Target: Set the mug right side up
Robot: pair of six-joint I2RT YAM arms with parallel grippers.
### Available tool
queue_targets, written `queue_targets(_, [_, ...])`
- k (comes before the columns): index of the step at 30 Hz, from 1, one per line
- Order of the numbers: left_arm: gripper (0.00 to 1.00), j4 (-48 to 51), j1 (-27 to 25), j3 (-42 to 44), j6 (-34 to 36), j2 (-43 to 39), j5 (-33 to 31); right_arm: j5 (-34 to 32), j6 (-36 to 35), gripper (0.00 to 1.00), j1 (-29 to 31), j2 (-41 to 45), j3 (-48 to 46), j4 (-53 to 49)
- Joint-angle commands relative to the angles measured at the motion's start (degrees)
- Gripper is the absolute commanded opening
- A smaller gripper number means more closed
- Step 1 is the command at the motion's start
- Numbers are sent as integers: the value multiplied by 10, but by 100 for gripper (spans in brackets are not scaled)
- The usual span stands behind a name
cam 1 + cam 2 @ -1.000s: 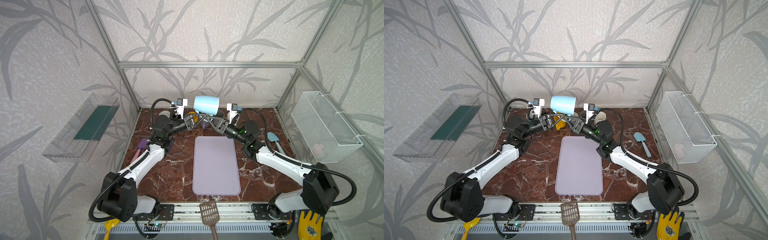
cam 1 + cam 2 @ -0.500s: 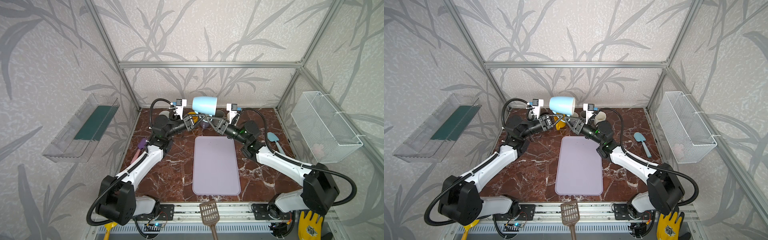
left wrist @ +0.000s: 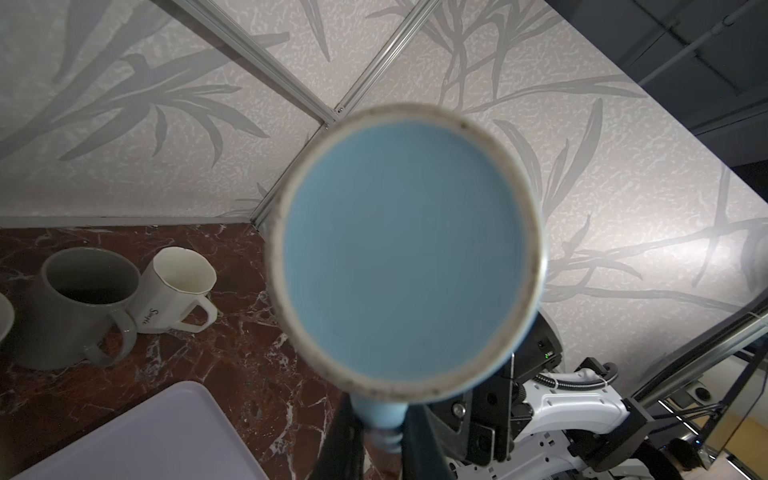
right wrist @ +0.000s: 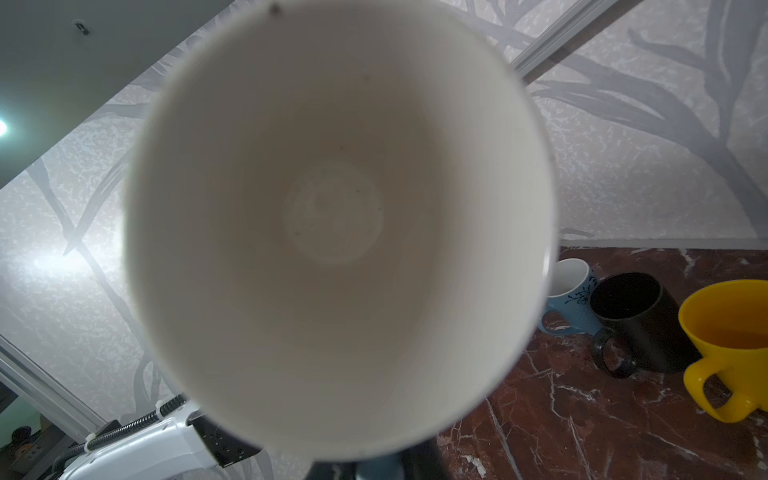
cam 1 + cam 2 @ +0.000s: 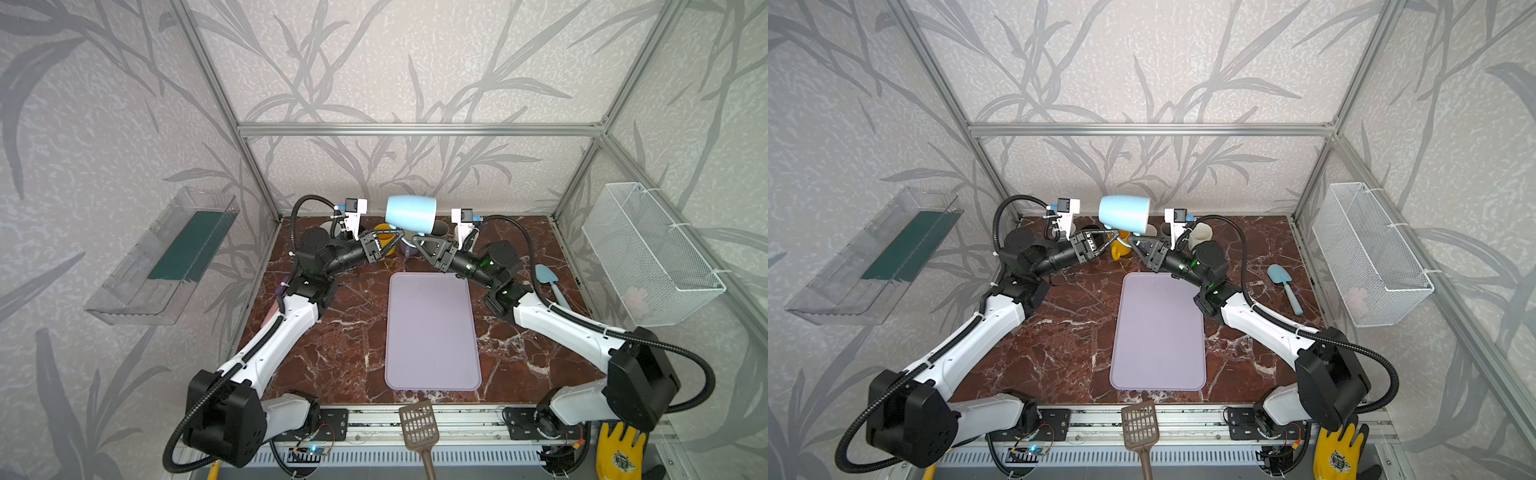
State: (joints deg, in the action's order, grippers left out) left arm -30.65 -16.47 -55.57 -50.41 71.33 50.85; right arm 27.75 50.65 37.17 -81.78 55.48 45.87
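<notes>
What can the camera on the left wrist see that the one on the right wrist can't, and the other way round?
Only the left wrist view shows the flat underside of the blue mug, plus a grey mug, a white mug with writing on it and a corner of the lilac mat. Only the right wrist view looks into that mug's white inside, and shows a yellow mug, a black mug and a small patterned mug. Both share the same mug filling the picture, the marble table and the leaf-patterned wall.
</notes>
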Motion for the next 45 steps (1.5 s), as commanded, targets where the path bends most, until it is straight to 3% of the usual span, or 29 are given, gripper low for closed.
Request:
queue_targets(1, [0,-20,3,-15,16,-3,6,39,1,0,8,17,25,64])
queue_targets(10, [0,-101,4,13,-22,-4,19,6,17,4,10,17,20,100])
queue_targets(28, [0,-96,4,32,-13,-38,-3,-38,42,27,25,-8,30,146])
queue_targets(39, [0,-124,3,41,-29,-35,0,-44,61,25,31,-29,47,157])
queue_targets(45, [0,-126,2,41,-31,-33,7,-49,59,10,31,-29,47,152])
